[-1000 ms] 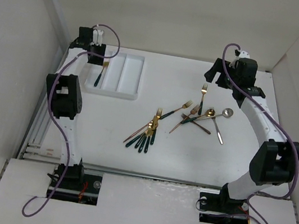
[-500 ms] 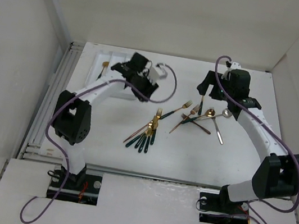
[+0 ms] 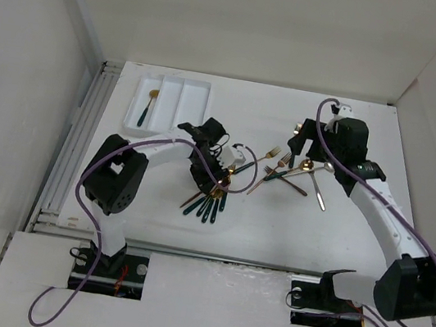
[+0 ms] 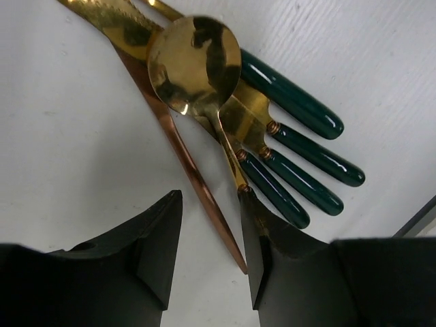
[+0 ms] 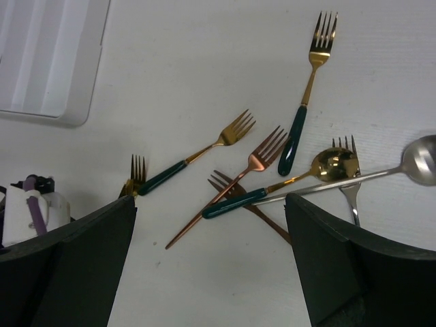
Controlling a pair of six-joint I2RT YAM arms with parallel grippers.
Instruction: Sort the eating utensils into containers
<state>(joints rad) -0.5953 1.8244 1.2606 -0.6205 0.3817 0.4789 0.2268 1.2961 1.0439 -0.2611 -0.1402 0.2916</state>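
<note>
The white three-compartment tray [image 3: 185,107] lies at the back left with one green-handled gold utensil [image 3: 147,107] in its left compartment. A fan of green-handled utensils [image 3: 210,204] lies mid-table. My left gripper [image 3: 214,179] is down over it. In the left wrist view the left gripper [image 4: 211,197] is open, straddling the tip of a copper handle [image 4: 178,136] without pinching it. Its right finger [image 4: 262,238] touches the neck of a gold spoon [image 4: 194,65]. My right gripper [image 5: 211,201] hangs wide open and holds nothing above the right cluster: a copper fork [image 5: 235,191], gold forks [image 5: 310,88] and a gold spoon [image 5: 334,163].
A silver spoon [image 5: 422,157] and a silver fork [image 5: 351,194] lie at the right of the cluster. Green handles [image 4: 300,160] fan out just past the left fingers. The tray's corner [image 5: 61,112] shows at the upper left of the right wrist view. Walls enclose the table.
The left arm swung from the tray to the middle pile and came down over it, its jaws narrowing. The right arm shifted slightly nearer over the right cluster.
</note>
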